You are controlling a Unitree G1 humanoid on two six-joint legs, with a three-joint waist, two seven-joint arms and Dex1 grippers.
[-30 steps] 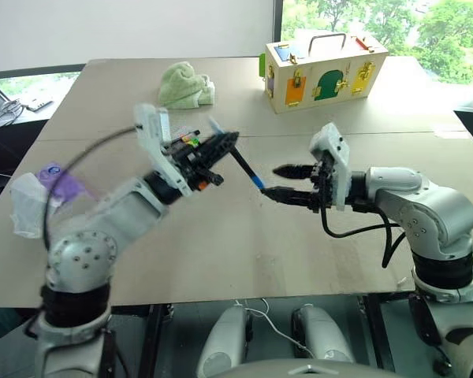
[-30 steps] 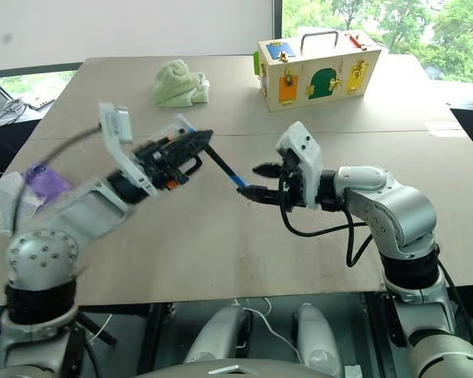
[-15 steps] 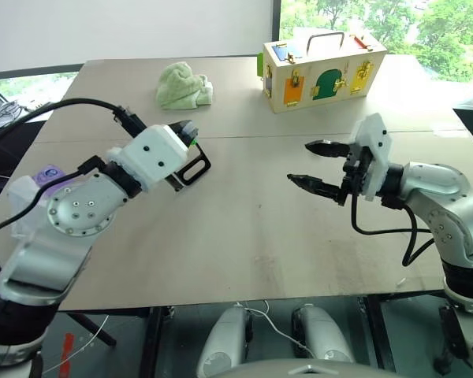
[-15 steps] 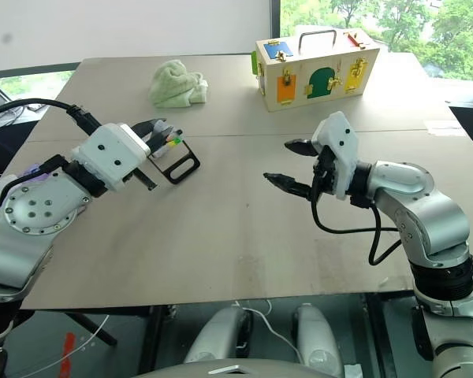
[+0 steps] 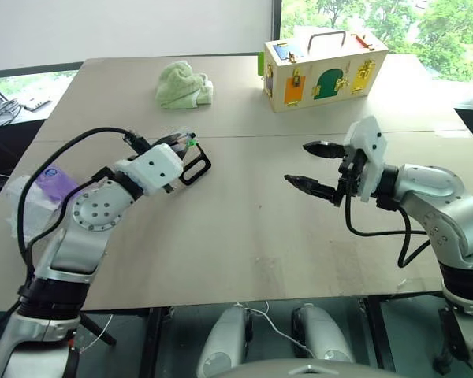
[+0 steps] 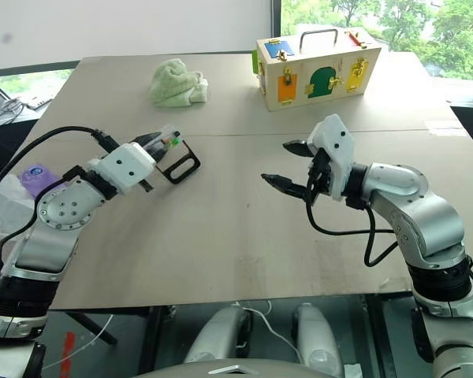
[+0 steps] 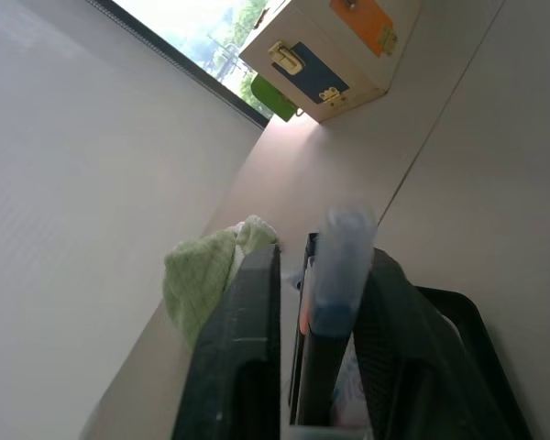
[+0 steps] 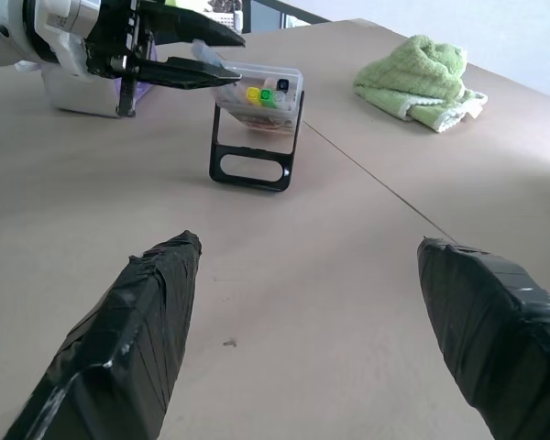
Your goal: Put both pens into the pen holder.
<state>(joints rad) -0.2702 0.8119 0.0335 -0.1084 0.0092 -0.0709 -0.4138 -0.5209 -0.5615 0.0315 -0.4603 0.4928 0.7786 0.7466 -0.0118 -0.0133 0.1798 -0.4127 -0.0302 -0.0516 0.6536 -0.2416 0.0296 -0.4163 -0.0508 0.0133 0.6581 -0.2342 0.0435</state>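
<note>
The pen holder [image 5: 195,164], a clear pocket on a black looped frame, stands left of the table's middle. My left gripper [image 5: 178,144] is right over its pocket, fingers apart. The pen with the light blue end [image 7: 337,261] stands between those fingers [image 7: 247,348], its lower part down in the pocket. A small orange spot [image 7: 302,319] shows beside it; I cannot tell if that is the other pen. Coloured pen ends [image 8: 261,94] show in the pocket. My right gripper [image 5: 297,163] hovers open and empty over the middle of the table.
A wooden latch box [image 5: 323,71] with a handle stands at the back right. A crumpled green cloth [image 5: 184,85] lies at the back, behind the holder. A purple item [image 5: 51,181] and a clear bag sit at the table's left edge.
The left arm swung back from the table's middle to the holder with the blue-ended pen, and its fingers have parted. The right gripper drew back a little to the right, still open.
</note>
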